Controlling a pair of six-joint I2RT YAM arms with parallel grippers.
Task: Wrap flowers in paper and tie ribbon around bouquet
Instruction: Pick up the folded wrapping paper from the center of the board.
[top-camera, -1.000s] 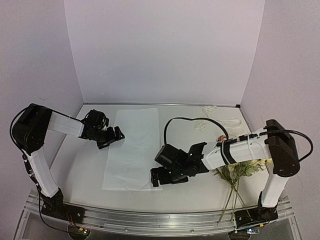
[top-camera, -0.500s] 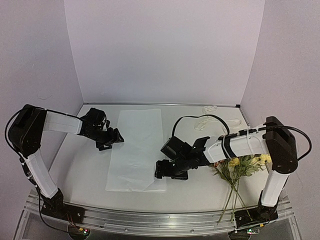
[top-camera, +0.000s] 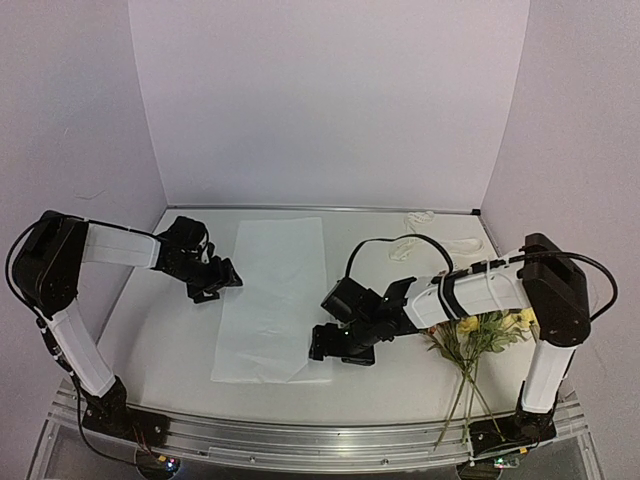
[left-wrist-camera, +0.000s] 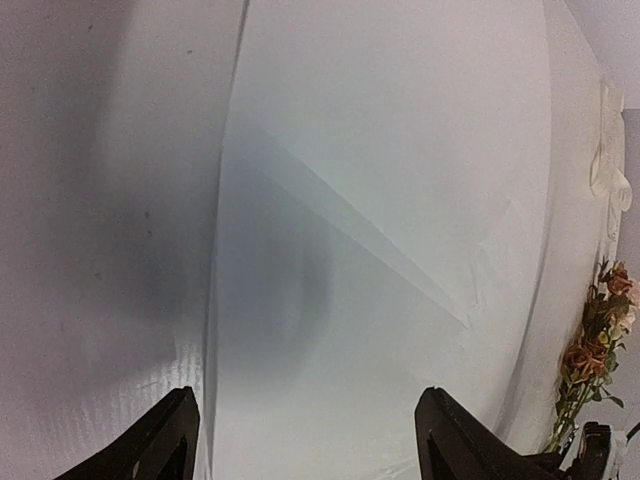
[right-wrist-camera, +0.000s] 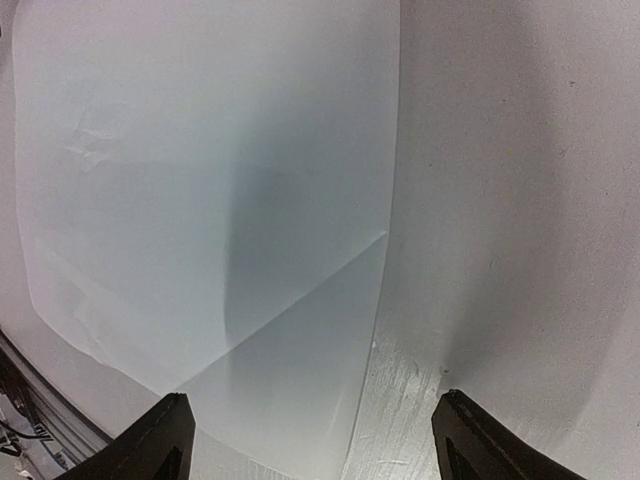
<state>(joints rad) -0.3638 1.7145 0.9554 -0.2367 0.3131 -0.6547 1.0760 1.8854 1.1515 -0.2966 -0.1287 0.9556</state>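
I record the paper (top-camera: 272, 300) flat on the desk (top-camera: 160, 330), left end effector (top-camera: 215, 283) and right end effector (top-camera: 322, 345) flanking its side edges, both wide open and empty, apparently to position it for the flowers (top-camera: 478, 335) lying apart at right.

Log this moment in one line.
left gripper: open, above left edge of thin white paper sheet | right gripper: open, above its near-right corner | artificial flower bunch: not held

paper (top-camera: 272, 300), right pincer (top-camera: 316, 346) farther right
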